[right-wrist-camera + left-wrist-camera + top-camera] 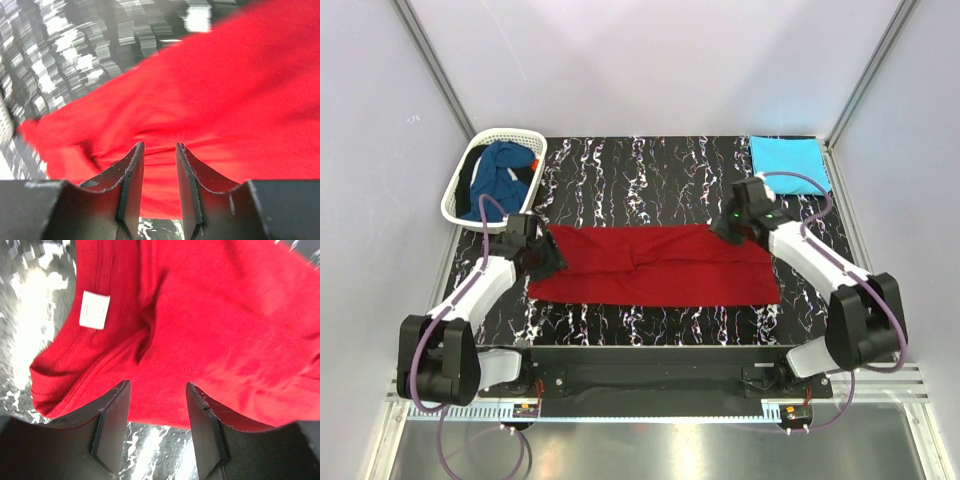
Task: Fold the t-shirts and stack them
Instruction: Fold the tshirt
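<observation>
red t-shirt [655, 265]: flat at the centre of the table [650, 170], laid as a long band running 9 to 3 o'clock. Looks folded lengthwise, sleeves tucked in.
collar [75, 347]: at the 9 o'clock end, white neck label [94, 310] showing face up.
handling: light, limp cloth with no stiffness. It'll sag and drag if I lift one point only. Grippy enough on my pads, but layers can slide apart. Not fragile.
where to grab: pinch all layers at an end's two corners, one corner per arm, low on the table so I don't peel off only the top layer. Judgement: next fold is the 9 o'clock end carried over toward 3.
left gripper [157, 387]: at the 9 o'clock end by the collar, jaws wide apart, nothing between them. Cloth lies just beyond the tips.
right gripper [160, 146]: at the band's far edge near the 3 o'clock end, jaws parted by a narrow gap, cloth visible past it, nothing pinched.
turquoise t-shirt [788, 160]: folded square at 1 o'clock, the far corner. Likely the stack spot.
dark blue t-shirt [500, 175]: bunched in the white basket [460, 195] at 10 o'clock, not yet folded.
risk: the upper layer's edge across the band's middle is uneven, so a cross fold may come out crooked.
</observation>
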Robot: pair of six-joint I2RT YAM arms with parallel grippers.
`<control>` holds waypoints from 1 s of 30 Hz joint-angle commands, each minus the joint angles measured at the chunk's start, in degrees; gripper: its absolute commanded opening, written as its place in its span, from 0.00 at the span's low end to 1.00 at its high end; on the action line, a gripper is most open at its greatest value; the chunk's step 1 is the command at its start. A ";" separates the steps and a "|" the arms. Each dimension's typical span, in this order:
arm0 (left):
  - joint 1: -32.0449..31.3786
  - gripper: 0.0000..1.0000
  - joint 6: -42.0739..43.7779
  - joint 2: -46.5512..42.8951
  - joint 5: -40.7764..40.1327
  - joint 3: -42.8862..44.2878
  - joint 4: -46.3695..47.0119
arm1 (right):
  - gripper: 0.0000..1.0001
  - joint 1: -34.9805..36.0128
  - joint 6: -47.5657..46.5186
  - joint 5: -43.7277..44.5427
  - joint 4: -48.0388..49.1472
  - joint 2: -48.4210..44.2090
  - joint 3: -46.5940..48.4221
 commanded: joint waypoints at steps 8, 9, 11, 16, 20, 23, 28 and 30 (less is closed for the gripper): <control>0.04 0.57 -2.85 4.71 4.35 -3.68 12.41 | 0.41 -12.72 11.00 5.96 -10.19 -7.67 -7.99; 0.13 0.57 -2.94 5.67 3.65 -3.59 12.49 | 0.41 -13.51 11.17 6.41 -10.37 -7.49 -8.17; 0.04 0.56 -2.76 6.29 2.59 -3.33 12.58 | 0.41 -15.53 11.79 7.20 -10.37 -6.44 -8.35; 0.13 0.54 -3.02 6.21 1.45 -2.89 13.90 | 0.40 -17.65 12.14 8.61 -10.28 -3.37 -7.65; 0.04 0.52 -2.85 6.29 1.70 -2.98 14.16 | 0.40 -19.66 11.53 8.88 -10.19 -0.03 -7.12; -0.05 0.51 -2.94 6.91 1.62 -3.33 14.25 | 0.38 -21.07 10.13 9.40 -9.40 1.38 -7.47; -0.13 0.47 -3.11 9.01 0.74 -2.89 14.60 | 0.38 -21.69 8.10 9.76 -6.07 2.88 -8.52; -0.22 0.42 -3.02 10.07 0.56 -2.54 14.52 | 0.38 -21.78 7.57 9.75 -4.14 3.40 -8.78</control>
